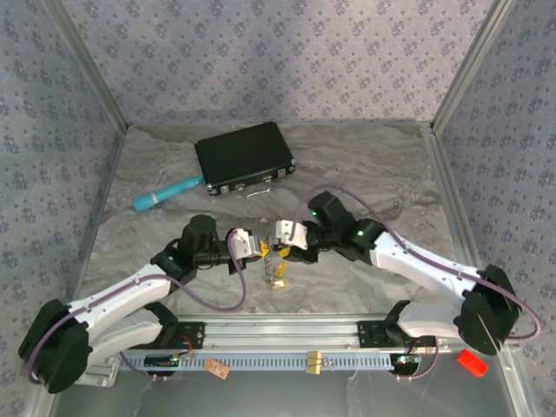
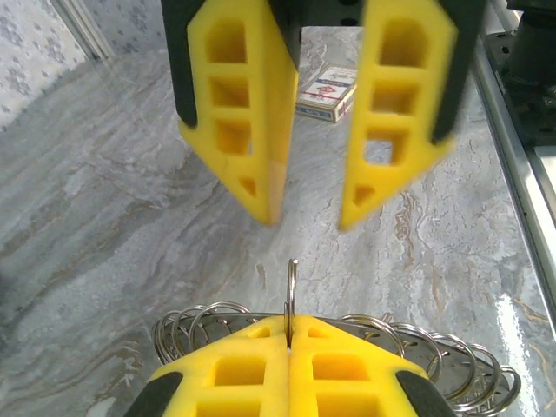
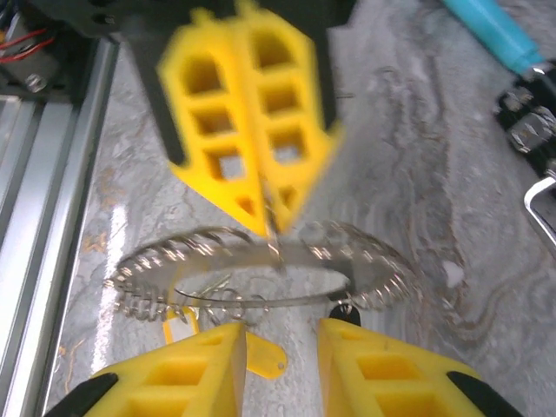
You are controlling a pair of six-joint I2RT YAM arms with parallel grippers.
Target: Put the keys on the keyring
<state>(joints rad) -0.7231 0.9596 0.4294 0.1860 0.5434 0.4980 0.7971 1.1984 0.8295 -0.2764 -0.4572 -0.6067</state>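
The grey keyring hangs upright above the table, its rim crowded with small split rings. My left gripper is shut on one upright split ring at the rim; from the right wrist view it comes in from above. My right gripper is open just in front of the keyring, with its fingers apart and nothing between them. A yellow key and a black key head dangle under the ring. From above, both grippers meet over the keyring.
A black case and a teal pen lie at the back. A red-and-white card box sits beyond the grippers. The metal rail runs along the near edge, with a red object at its right end.
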